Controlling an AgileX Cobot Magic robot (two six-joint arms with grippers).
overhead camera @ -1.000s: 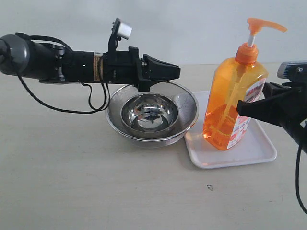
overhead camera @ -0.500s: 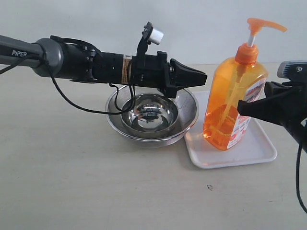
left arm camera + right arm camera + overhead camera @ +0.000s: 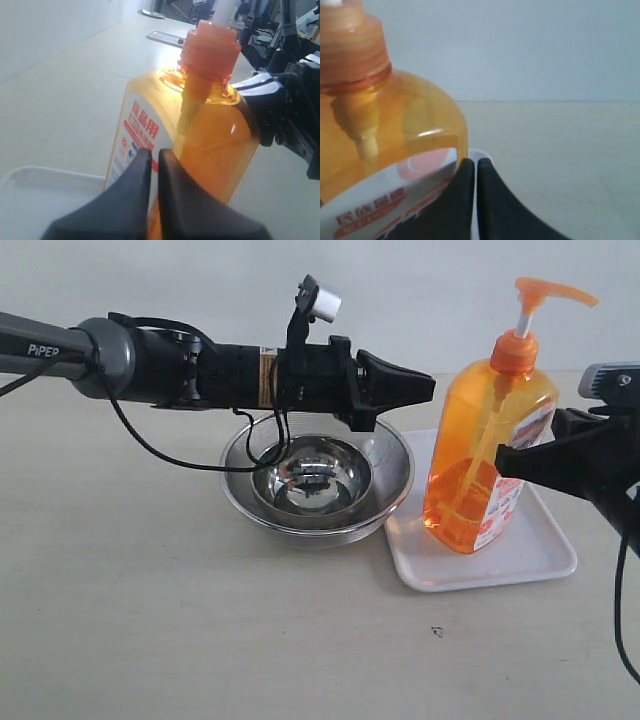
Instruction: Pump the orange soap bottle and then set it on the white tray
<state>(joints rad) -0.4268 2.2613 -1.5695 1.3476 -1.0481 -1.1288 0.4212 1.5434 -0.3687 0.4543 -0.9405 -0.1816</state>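
The orange soap bottle stands upright on the white tray, its orange pump head raised. My left gripper is shut and empty, reaching over the steel bowl with its tip just left of the bottle's shoulder. In the left wrist view the bottle fills the frame right in front of the left gripper. My right gripper is shut, its tip against the bottle's right side. The right wrist view shows the bottle beside the right gripper, with a bit of tray behind.
A round steel strainer bowl with a smaller bowl inside sits left of the tray, under my left arm. The beige tabletop runs to a pale wall behind.
My left arm has pushed to the right over the bowl, bringing its shut tip close to the bottle. The bottle and right arm have not moved.
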